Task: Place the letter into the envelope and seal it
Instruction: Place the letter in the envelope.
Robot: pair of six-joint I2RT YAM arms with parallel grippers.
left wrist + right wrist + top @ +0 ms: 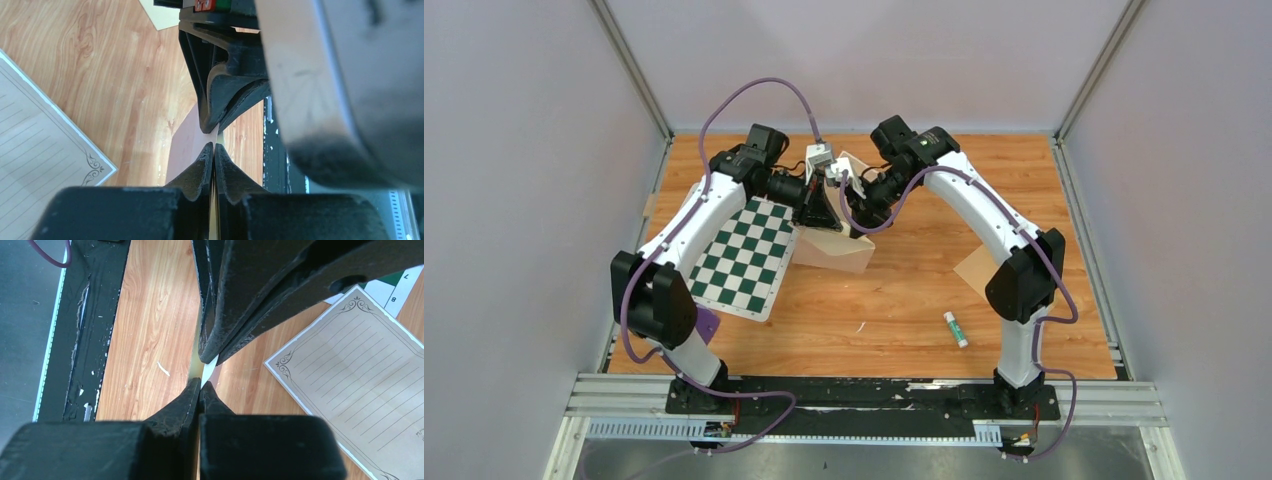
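Tan envelope (182, 150) is clamped edge-on by left gripper (213, 145) and right gripper (201, 384) together; the letter (350, 380) lies flat below them, not yet inserted, sealing undone.

grn/wht checker mat (744, 258) on L side of wood table (894, 310), purple piece (707, 325) nr its near corner

The bench (904, 300) is faintly glossy wood grain; the letter (350, 370) on it is matt cream paper. Above the bench, the envelope (186, 145) seems smooth tan paper. The left pincer (214, 146) and right pincer (201, 384) are scuffed matt black.
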